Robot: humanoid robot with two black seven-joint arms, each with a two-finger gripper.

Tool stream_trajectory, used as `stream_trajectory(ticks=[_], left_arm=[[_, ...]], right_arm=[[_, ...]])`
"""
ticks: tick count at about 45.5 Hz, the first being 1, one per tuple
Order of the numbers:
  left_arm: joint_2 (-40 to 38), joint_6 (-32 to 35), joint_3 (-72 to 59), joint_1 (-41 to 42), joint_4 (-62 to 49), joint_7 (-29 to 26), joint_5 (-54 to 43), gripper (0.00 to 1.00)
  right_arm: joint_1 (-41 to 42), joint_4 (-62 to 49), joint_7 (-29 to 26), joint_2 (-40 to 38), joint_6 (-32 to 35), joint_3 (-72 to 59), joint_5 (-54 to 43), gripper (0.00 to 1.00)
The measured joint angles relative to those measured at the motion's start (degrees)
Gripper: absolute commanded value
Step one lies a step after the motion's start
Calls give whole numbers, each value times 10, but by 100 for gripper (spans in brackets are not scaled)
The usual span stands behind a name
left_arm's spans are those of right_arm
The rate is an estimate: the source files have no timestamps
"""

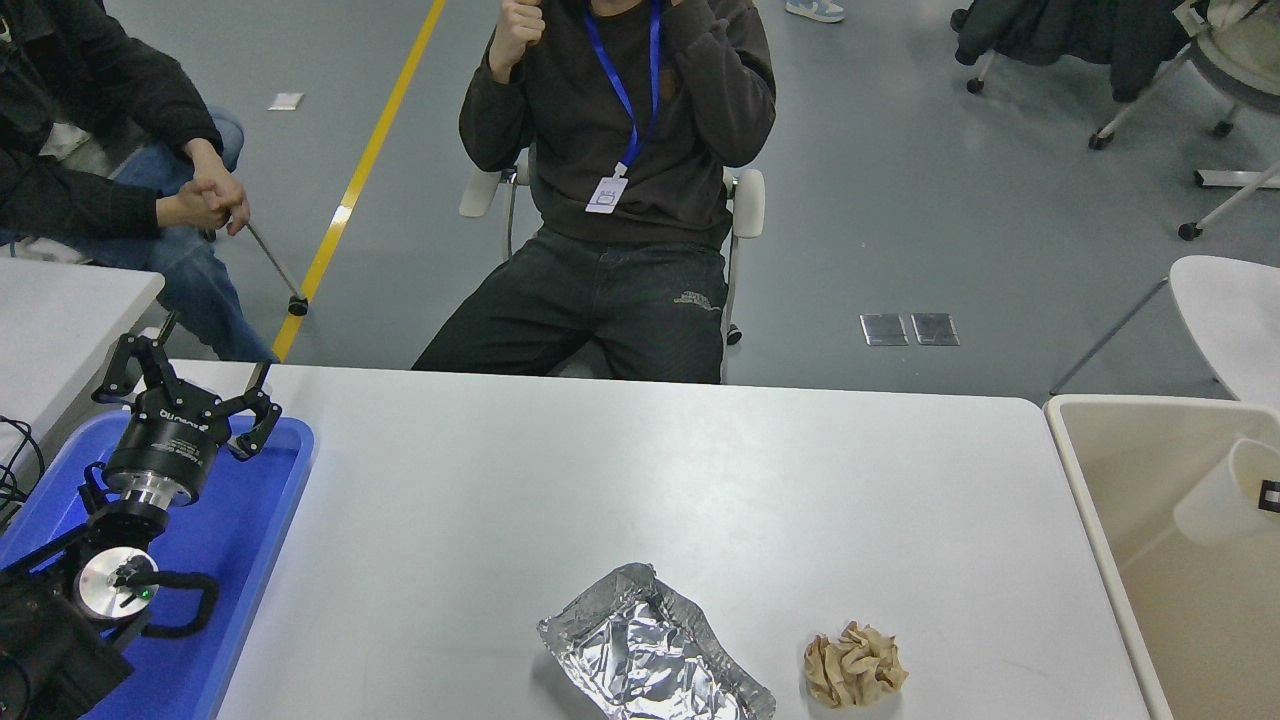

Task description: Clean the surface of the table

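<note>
Crinkled foil tray (655, 660), crumpled brown paper (854, 664) on matte table surface (620, 480); left tool (190, 385) wide.

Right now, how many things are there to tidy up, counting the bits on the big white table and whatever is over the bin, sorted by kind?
Crumpled foil trays on the table: 1
Crumpled brown paper balls: 1
White paper cups, over the beige bin: 1
Total: 3

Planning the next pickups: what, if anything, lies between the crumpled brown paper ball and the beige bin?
Nothing visible. The crumpled brown paper ball has only bare white tabletop between it and the beige rectangular bin; the crumpled foil tray lies on its other side.
</note>
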Motion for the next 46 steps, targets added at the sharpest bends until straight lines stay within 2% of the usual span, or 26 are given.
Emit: stream_trajectory(ticks=[11, 28, 29, 31, 34, 37, 46], left_arm=[[0, 0, 0, 0, 0, 0, 0, 100], [0, 0, 0, 0, 0, 0, 0, 100], [0, 0, 0, 0, 0, 0, 0, 100], [0, 0, 0, 0, 0, 0, 0, 100], [0, 0, 0, 0, 0, 0, 0, 100], [0, 0, 0, 0, 0, 0, 0, 100], [0, 0, 0, 0, 0, 0, 0, 100]], right_arm=[[-20, -50, -1, 30, -33, 0, 14, 0], [-49, -70, -11, 47, -59, -15, 32, 0], [-50, -70, -11, 48, -59, -19, 33, 22], [-52, -71, -12, 49, -60, -29, 38, 56], [-55, -72, -13, 49, -62, -48, 54, 74], [-56, -73, -13, 50, -62, -61, 68, 100], [-65, -77, -13, 50, -64, -115, 133, 100]])
